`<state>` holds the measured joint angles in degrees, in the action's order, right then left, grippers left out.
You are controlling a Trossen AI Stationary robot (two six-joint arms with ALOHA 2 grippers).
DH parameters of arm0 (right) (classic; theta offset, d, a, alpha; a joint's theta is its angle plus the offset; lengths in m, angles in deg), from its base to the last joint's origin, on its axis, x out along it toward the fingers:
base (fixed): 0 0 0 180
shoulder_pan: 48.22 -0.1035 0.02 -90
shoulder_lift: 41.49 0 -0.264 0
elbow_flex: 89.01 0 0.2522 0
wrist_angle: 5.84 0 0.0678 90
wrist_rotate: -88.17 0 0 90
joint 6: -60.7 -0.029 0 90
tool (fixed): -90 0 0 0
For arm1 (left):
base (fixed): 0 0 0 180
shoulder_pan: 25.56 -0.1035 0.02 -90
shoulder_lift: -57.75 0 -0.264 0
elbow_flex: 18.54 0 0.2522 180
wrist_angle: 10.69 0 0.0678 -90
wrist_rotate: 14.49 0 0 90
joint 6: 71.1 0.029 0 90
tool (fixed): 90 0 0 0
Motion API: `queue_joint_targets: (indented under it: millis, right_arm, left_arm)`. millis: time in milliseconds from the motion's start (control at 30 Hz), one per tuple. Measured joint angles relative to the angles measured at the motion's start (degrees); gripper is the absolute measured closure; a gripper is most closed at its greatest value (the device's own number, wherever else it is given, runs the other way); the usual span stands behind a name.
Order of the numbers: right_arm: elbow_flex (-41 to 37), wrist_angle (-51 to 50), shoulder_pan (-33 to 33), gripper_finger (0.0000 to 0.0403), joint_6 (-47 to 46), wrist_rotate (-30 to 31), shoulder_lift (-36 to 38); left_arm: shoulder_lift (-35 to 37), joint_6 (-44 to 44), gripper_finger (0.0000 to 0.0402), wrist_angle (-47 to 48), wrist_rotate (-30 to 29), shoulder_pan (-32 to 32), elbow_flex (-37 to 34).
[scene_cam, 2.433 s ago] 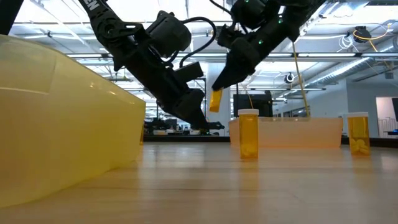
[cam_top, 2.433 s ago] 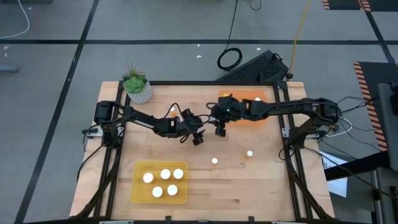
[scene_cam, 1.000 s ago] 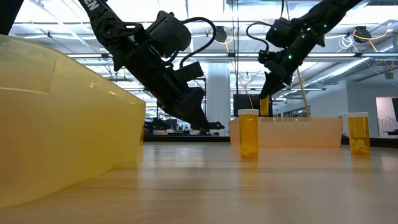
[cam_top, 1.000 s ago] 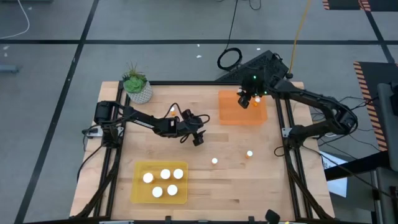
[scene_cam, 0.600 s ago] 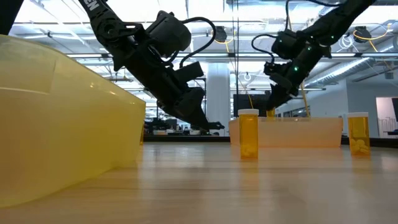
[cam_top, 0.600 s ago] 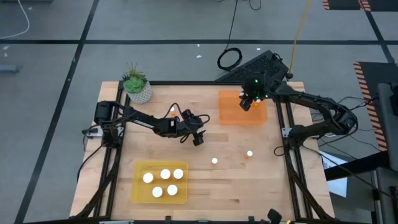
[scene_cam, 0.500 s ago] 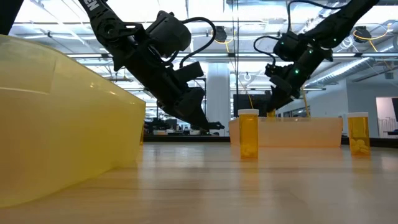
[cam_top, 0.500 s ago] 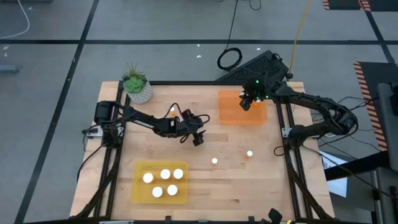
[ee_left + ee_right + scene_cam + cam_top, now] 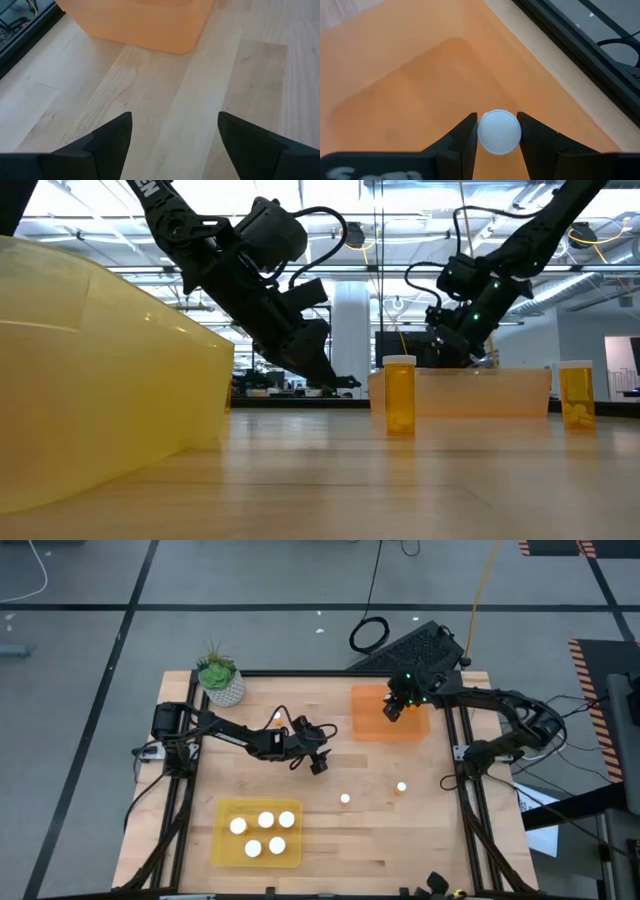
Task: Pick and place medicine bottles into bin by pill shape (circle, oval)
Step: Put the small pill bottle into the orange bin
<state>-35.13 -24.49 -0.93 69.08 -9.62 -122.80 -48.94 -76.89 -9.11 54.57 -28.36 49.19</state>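
Right wrist view: fingers (image 9: 498,131) grip bottle (image 9: 499,131).

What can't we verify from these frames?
- Pill shapes: too small in the high view; the low view shows the two standing bottles only blurrily.
- Body of the bottle in the right gripper: hidden under its cap in the right wrist view.
- Whether that bottle touches the orange tray floor: unclear.
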Motion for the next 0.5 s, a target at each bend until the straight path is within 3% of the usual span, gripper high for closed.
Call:
queue_joint_targets:
  millis: [333,500]
  right_arm:
    - [0.1,2.0,0.0,0.0277,-1.1,0.1,-1.5]
    - [0.0,1.7,0.0,0.0245,-1.5,0.2,-1.6]
  left_arm:
    - [0.0,0.3,0.0105,0.0,0.1,0.4,0.0]
    - [0.0,0.3,0.0105,0.0,0.1,0.4,0.0]
